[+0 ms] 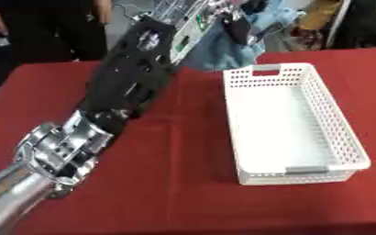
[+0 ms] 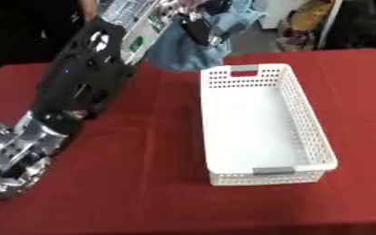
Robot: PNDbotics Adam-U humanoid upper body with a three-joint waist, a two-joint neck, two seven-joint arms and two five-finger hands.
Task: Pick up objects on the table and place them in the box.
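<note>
My left hand is raised past the worktop's far edge, fingers curled round blue cloth. The white box lies below-right, long axis running away from me.

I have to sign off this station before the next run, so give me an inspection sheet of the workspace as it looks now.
Surface: table under a red cloth; nothing lies loose on the visible part.
Job's things: white perforated box stands on the robot's right side, inside bare. A blue cloth item hangs at the far edge, level with the left hand, whose fingers look curled on it.
Clutter: nothing seen on the table.
Hands: left arm reaches across from the lower left to the far edge; right hand not in view.
Cables: a thin one on the floor beyond the table.
Surroundings: blurred items beyond the table.
</note>
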